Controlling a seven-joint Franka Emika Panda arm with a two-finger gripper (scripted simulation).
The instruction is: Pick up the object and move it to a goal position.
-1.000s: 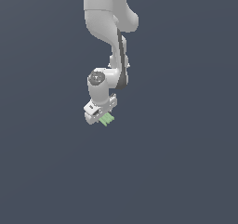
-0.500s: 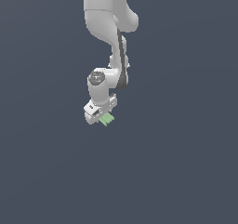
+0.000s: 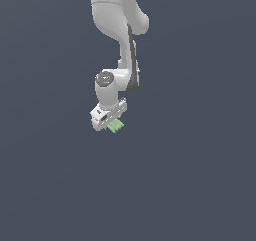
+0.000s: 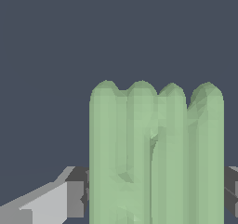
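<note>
your hand (image 3: 112,122) is clamped on the object (image 3: 115,125), a small light-green ridged piece that sticks out just below the white hand body, on the side toward the exterior view's right. in the wrist view you see the object (image 4: 155,158) as four rounded parallel ridges standing upright between the fingers (image 4: 56,200), one dark pad pressed against each flank.
</note>
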